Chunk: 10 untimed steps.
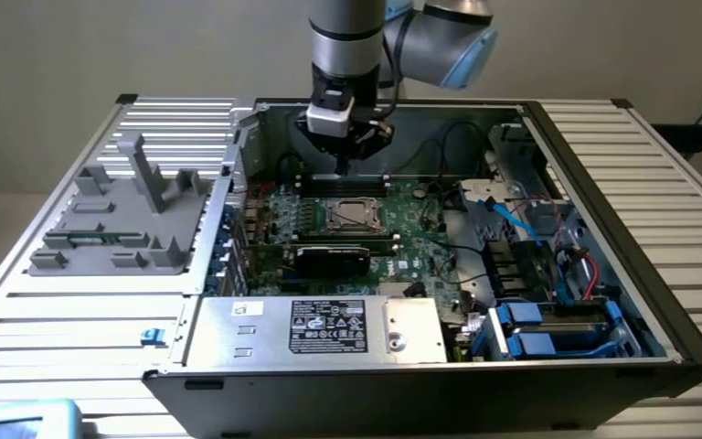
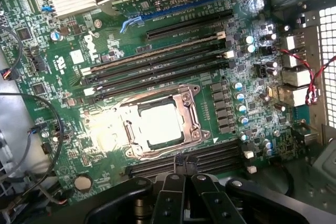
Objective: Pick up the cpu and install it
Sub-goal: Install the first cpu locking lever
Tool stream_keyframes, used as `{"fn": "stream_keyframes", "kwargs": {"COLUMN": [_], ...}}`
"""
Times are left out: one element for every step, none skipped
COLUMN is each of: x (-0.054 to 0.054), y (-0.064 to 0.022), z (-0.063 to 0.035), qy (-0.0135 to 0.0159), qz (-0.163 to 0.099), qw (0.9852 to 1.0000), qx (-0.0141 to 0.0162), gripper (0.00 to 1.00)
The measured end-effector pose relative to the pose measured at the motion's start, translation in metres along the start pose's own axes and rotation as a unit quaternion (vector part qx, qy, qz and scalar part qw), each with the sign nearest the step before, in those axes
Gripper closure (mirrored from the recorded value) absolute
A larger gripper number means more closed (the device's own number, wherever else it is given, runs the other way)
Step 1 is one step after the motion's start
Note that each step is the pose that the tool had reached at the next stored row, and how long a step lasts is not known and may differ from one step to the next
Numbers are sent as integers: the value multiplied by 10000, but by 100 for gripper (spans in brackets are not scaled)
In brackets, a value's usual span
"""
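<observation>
The cpu [image 2: 159, 124] is a pale, shiny square lying flat inside the metal frame of the socket [image 2: 186, 103] at the middle of the green motherboard [image 2: 68, 61]. In the exterior view the socket [image 1: 351, 215] sits in the open computer case, and my gripper [image 1: 346, 169] hangs just above its far side. In the wrist view my gripper [image 2: 179, 161] has its two black fingers [image 2: 168, 192] converging to a point with nothing visible between them. The tips hover over the memory slots beside the socket, apart from the cpu.
A black graphics card [image 1: 333, 256] lies beside the socket. A large silver box with a white label [image 1: 314, 325] fills the case's front. Blue drive bays [image 1: 534, 334] and cables [image 1: 510, 215] crowd the exterior view's right. A grey fixture [image 1: 125, 215] stands outside the case.
</observation>
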<state>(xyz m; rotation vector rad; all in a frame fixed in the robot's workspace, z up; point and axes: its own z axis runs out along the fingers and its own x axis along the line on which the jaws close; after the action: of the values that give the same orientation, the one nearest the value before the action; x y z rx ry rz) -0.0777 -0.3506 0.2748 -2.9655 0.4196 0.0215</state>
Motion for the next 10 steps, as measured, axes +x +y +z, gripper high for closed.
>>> {"fn": "stream_keyframes", "kwargs": {"x": [8,17,27,35,43,51,56,61,62,62], "y": [-4,-8,-13,-16,-20,-23,-25,-28,-31,-33], "z": [-10,-22,-33,-38,-48,-54,-60,-69,-89,-101], "qy": [-19,-38,-63,-92,-127,-167,-212,-243,-248,-245], "qz": [4,7,12,17,22,29,35,40,29,13], "qw": [10000,10000,10000,9999,9998,9997,9996,9995,9994,9994], "qx": [-26,-51,-76,-97,-121,-147,-175,-203,-220,-237], "gripper": [89,89,89,89,89,89,89,89,89,89]}}
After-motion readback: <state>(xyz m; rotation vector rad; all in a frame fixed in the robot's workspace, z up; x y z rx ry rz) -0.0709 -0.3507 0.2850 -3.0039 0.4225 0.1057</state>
